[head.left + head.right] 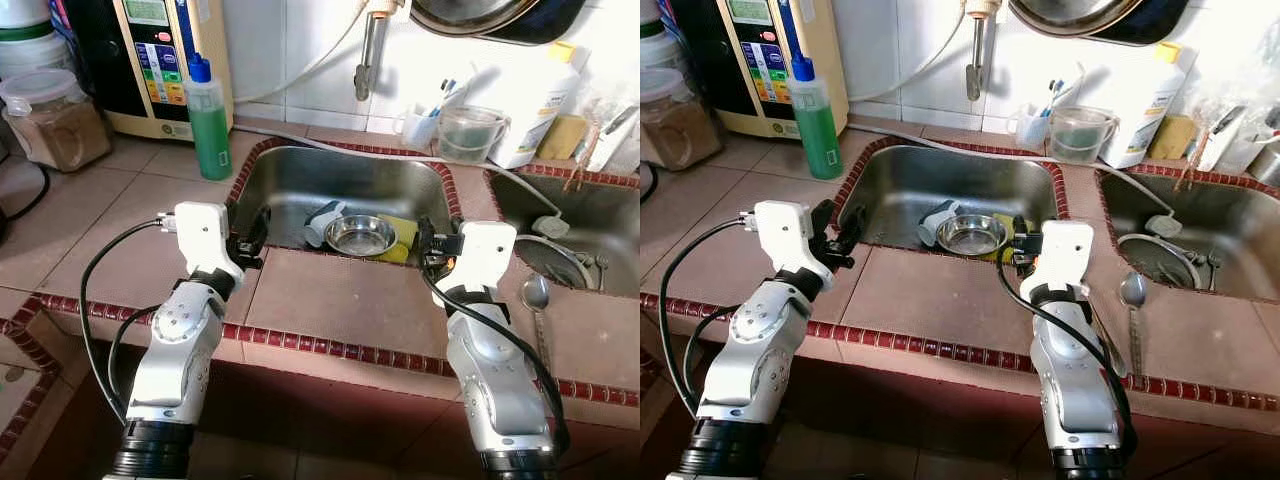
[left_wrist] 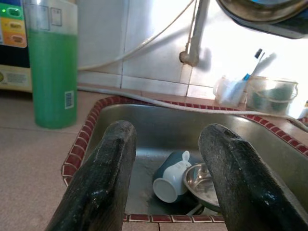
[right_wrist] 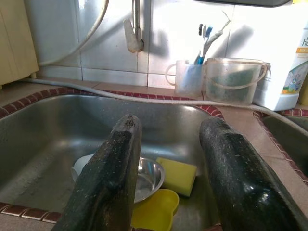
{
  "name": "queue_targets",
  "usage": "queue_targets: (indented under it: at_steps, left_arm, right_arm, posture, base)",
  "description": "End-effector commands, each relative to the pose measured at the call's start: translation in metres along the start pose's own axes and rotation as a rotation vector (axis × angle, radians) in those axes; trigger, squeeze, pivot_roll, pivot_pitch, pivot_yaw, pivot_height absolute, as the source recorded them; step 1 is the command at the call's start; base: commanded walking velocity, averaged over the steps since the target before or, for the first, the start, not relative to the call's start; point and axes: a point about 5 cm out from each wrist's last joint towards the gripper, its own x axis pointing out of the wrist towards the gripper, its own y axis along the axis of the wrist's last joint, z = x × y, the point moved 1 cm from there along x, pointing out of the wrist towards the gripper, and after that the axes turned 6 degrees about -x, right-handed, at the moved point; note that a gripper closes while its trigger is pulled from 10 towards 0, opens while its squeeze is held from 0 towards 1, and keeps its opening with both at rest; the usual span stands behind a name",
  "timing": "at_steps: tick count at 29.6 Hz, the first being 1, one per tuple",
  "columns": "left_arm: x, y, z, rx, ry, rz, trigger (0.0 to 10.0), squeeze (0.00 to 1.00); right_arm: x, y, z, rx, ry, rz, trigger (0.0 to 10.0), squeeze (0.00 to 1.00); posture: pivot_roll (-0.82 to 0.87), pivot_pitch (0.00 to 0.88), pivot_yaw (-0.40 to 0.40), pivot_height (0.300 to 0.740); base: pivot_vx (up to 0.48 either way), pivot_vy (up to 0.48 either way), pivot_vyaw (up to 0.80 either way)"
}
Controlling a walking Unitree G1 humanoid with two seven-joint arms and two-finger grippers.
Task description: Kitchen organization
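Stainless steel sink (image 1: pixel 290 170), recessed in the tiled desk (image 1: pixel 340 300), serves as landmark. Inside the sink, toward its front wall: steel bowl (image 1: pixel 360 235), blue-and-white cup (image 1: pixel 322 222) on its side touching the bowl's left rim, yellow sponge (image 3: pixel 177 175) just right of the bowl, small yellow container (image 3: pixel 155 211) at the front edge.

Left hand (image 1: pixel 248 240) at the sink's front-left corner, over the rim, fingers (image 2: pixel 103 178) spread wide, nothing held. Right hand (image 1: pixel 428 243) at the sink's front-right corner, fingers (image 3: pixel 231 178) likewise wide, nothing held.

Beyond the sink: green soap bottle (image 1: pixel 210 120) on the desk near the rear-left corner, clear tub (image 1: pixel 468 132) and toothbrush cup (image 1: pixel 418 125) behind the rear-right corner, spoon (image 1: pixel 536 295) on the desk well right of the sink.

Step in hand, judged: approach and pre-grasp; no item lifted yet. Likely targets: cup for the left hand, bowl or sponge for the right.

Next move calls for: lowering past the front rim without striking it; aligning fingers across the cup body; closing only once both fingers straddle it. Bowl: smooth and shallow, likely to slip; rim pinch advisable.
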Motion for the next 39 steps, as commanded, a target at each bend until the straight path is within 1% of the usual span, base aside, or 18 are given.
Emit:
queue_targets:
  at_steps: [1, 4, 5, 8, 12, 18, 31, 33, 34, 36, 39]
  left_arm:
    - [-0.0007, 0.0042, 0.0042, 0.019, -0.028, 0.018, 10.0, 0.00]
    - [-0.0005, 0.0042, 0.0051, 0.008, -0.033, 0.020, 10.0, 0.00]
    - [-0.0004, 0.0042, 0.0052, 0.000, -0.030, 0.021, 10.0, 0.00]
    - [0.0001, 0.0045, 0.0065, -0.014, -0.033, 0.022, 10.0, 0.00]
    - [-0.0001, 0.0044, 0.0070, -0.010, -0.035, 0.022, 10.0, 0.00]
    - [-0.0009, 0.0056, 0.0067, -0.048, -0.036, 0.029, 10.0, 0.00]
    - [-0.0003, 0.0074, 0.0076, -0.045, -0.035, 0.036, 10.0, 0.00]
    - [-0.0001, 0.0078, 0.0082, -0.071, -0.039, 0.041, 10.0, 0.00]
    - [0.0002, 0.0081, 0.0083, -0.097, -0.038, 0.042, 10.0, 0.00]
    - [0.0003, 0.0076, 0.0084, -0.109, -0.038, 0.034, 10.0, 0.00]
    - [0.0001, 0.0084, 0.0088, -0.082, -0.046, 0.031, 10.0, 0.00]
  right_arm:
    - [0.0007, 0.0093, -0.0003, -0.007, 0.010, 0.038, 10.0, 0.00]
    - [0.0017, 0.0084, 0.0003, -0.019, 0.012, 0.036, 10.0, 0.00]
    - [0.0034, 0.0085, 0.0028, -0.023, 0.008, 0.036, 10.0, 0.00]
    - [0.0058, 0.0104, 0.0053, -0.027, 0.005, 0.042, 10.0, 0.00]
    - [0.0062, 0.0106, 0.0060, -0.033, 0.005, 0.043, 10.0, 0.00]
    - [0.0049, 0.0095, 0.0052, -0.036, 0.009, 0.039, 10.0, 0.00]
    - [0.0049, 0.0099, 0.0077, -0.042, 0.007, 0.035, 10.0, 0.00]
    - [0.0049, 0.0099, 0.0077, -0.042, 0.007, 0.035, 10.0, 0.00]
    - [0.0049, 0.0100, 0.0077, -0.043, 0.008, 0.035, 10.0, 0.00]
    - [0.0048, 0.0101, 0.0073, -0.043, 0.009, 0.035, 10.0, 0.00]
    - [0.0043, 0.0101, 0.0062, -0.043, 0.014, 0.034, 10.0, 0.00]
  posture:
    - [-0.07, 0.000, -0.022, 0.703]
    - [-0.07, 0.000, -0.023, 0.703]
    - [-0.07, 0.000, -0.024, 0.703]
    - [-0.07, 0.000, -0.026, 0.703]
    - [-0.07, 0.000, -0.028, 0.703]
    - [-0.07, 0.000, -0.032, 0.703]
    - [-0.07, 0.000, -0.034, 0.703]
    - [-0.07, 0.000, -0.034, 0.703]
    - [-0.07, 0.000, -0.034, 0.703]
    - [-0.07, 0.000, -0.034, 0.703]
    - [-0.08, 0.001, -0.033, 0.703]
  base:
    - [0.000, 0.000, 0.00]
    - [0.000, 0.000, 0.00]
    - [0.000, 0.000, 0.00]
    - [0.000, -0.276, 0.00]
    - [0.000, -0.331, 0.00]
    - [0.000, -0.426, 0.00]
    - [0.000, -0.442, 0.00]
    - [0.000, 0.000, 0.00]
    - [0.000, 0.000, 0.00]
    - [0.000, 0.000, 0.00]
    - [0.000, 0.000, 0.00]
